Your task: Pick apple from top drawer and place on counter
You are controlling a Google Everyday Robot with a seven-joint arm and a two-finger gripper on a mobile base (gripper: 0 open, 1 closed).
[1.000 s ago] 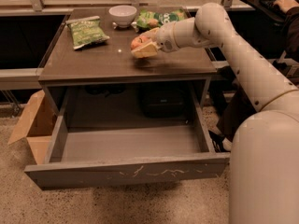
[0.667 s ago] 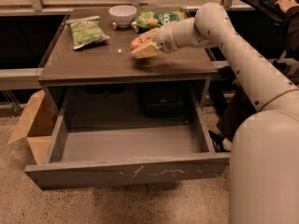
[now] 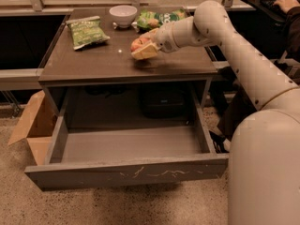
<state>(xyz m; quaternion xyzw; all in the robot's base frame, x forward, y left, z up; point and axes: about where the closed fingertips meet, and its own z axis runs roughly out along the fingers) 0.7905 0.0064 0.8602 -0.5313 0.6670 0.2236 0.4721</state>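
Note:
The apple [image 3: 138, 43], red with yellowish patches, is between the fingers of my gripper [image 3: 142, 46] just above the counter [image 3: 93, 60], right of its middle. The gripper is opening around the apple; I cannot tell whether the apple touches the tabletop. The top drawer [image 3: 126, 172] is pulled fully open below the table, and its inside shows a dark bag at the back. My arm reaches in from the right.
A white bowl [image 3: 123, 14] stands at the counter's back. A green chip bag [image 3: 86, 32] lies back left, another green bag [image 3: 159, 18] back right behind the gripper. A cardboard box [image 3: 33, 125] stands on the floor left of the drawer. A dark bag [image 3: 164, 100] sits under the table.
The gripper and apple stay at about the same spot over the counter. Nothing else has visibly moved.

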